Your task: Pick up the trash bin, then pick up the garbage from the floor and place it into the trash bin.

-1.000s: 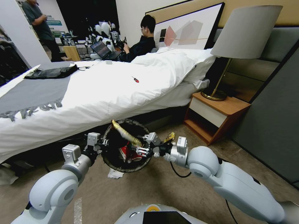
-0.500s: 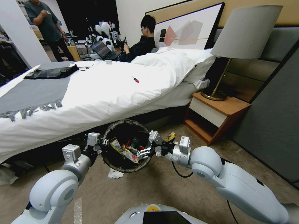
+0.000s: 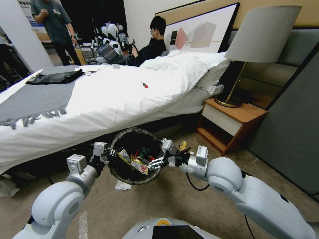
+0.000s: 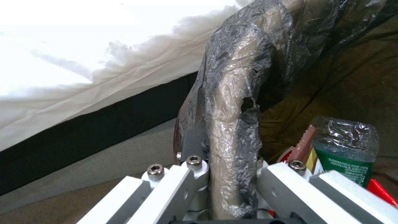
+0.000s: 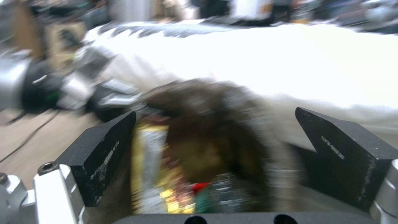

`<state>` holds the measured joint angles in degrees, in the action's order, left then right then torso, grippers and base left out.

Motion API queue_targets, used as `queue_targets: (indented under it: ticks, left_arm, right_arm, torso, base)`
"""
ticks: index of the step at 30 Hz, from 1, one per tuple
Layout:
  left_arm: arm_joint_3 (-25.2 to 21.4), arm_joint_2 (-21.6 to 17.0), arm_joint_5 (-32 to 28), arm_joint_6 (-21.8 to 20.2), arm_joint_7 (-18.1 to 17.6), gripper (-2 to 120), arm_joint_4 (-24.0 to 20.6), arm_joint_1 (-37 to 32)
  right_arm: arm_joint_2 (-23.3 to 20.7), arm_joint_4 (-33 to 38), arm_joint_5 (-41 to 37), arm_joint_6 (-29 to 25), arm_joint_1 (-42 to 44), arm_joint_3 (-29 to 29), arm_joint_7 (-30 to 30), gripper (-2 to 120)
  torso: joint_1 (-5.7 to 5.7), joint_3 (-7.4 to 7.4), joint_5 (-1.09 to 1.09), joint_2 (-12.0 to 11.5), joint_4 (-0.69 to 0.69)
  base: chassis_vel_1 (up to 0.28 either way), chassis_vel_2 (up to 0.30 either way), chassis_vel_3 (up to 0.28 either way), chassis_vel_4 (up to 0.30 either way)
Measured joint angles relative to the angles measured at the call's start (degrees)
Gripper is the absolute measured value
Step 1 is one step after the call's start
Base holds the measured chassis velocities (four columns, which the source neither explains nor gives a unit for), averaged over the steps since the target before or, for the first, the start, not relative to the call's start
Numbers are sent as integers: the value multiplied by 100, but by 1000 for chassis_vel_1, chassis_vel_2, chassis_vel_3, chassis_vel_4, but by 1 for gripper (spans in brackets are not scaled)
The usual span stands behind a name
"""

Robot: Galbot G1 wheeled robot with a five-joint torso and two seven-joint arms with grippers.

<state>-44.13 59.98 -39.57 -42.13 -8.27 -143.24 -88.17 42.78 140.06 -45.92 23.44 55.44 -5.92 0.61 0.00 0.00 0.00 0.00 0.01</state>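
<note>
The trash bin point(image 3: 132, 181), with a dark liner over its rim, hangs off the floor beside the bed. My left gripper point(image 3: 108, 154) is shut on its rim; in the left wrist view my left gripper point(image 4: 226, 169) pinches the liner-covered rim point(image 4: 232, 102). Garbage lies inside: a yellow snack wrapper point(image 3: 132, 160) and a green-labelled bottle point(image 4: 344, 155). My right gripper point(image 3: 155, 163) hovers open at the bin's right rim, and in the right wrist view the right gripper point(image 5: 224, 143) has nothing between its fingers above the wrapper point(image 5: 149, 168). A white tissue point(image 3: 123, 186) and another yellow wrapper point(image 3: 181, 146) lie on the floor.
The bed point(image 3: 109, 99) runs close behind the bin, with a red-handled screwdriver point(image 3: 144, 85) on the duvet. A wooden nightstand point(image 3: 229, 124) with a lamp point(image 3: 259, 36) stands to the right. Bare carpet lies in front of the bin.
The long yellow wrapper that stood up at my right gripper a second ago now lies in the bin. The right gripper has let go and drawn back slightly to the right.
</note>
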Motion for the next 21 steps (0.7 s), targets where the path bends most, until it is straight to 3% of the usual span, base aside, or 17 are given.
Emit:
queue_targets:
  ticks: [6, 9, 14, 21]
  left_arm:
    - [-129, 265, 290, 0, 60, 2, 0, -292]
    - [-187, 357, 407, 0, 67, 2, 1, -421]
    - [-239, 443, 565, 0, 74, 2, 0, -518]
    - [-275, 507, 618, 0, 83, 2, 0, -589]
  right_arm:
    - [265, -326, 995, -565, 899, -828, -478, 100]
    - [406, -477, 1195, -727, 1032, -1084, -612, 100]
    - [828, -558, 1304, -996, 1640, -2089, -1057, 100]
    - [1371, -421, 1758, -1320, 2568, -2967, -1004, 100]
  torso:
    - [0, 0, 1, 0, -3]
    - [0, 0, 1, 0, 4]
    - [0, 0, 0, 0, -1]
    - [0, 0, -1, 0, 1]
  base:
    - [0, 0, 0, 0]
    - [0, 0, 0, 0]
    - [0, 0, 0, 0]
    - [0, 0, 0, 0]
